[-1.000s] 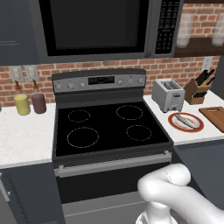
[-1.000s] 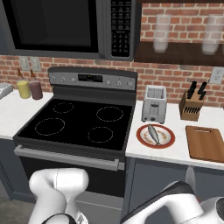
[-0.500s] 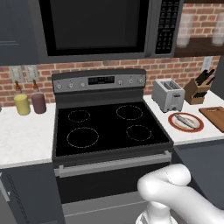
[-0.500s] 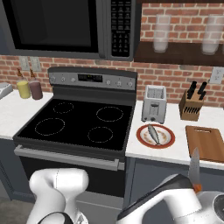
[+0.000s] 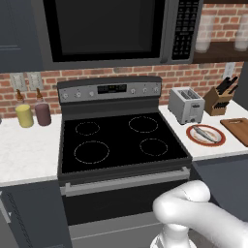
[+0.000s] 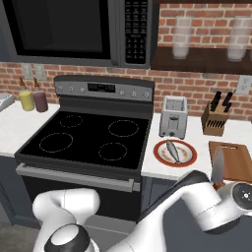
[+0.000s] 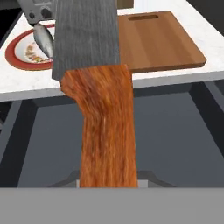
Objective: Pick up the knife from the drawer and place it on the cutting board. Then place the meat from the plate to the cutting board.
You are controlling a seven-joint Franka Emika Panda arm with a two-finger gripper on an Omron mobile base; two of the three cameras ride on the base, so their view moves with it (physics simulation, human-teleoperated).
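While the knife (image 7: pixel 94 87) is hanging blade-up over the open drawer (image 7: pixel 175 140), the end effector (image 6: pixel 219 184) is gripping its handle. Judged best: clearing the table (image 7: pixel 26 83) edge, then lowering the blade flat onto the cutting board (image 7: pixel 159 41), avoiding the plate (image 7: pixel 15 54).

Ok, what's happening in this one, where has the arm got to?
The gripper is shut on the knife, holding it blade-up above the open drawer in front of the counter. The cutting board lies bare on the counter just ahead, and the meat sits on the plate beside it. So the knife is out but not yet placed.
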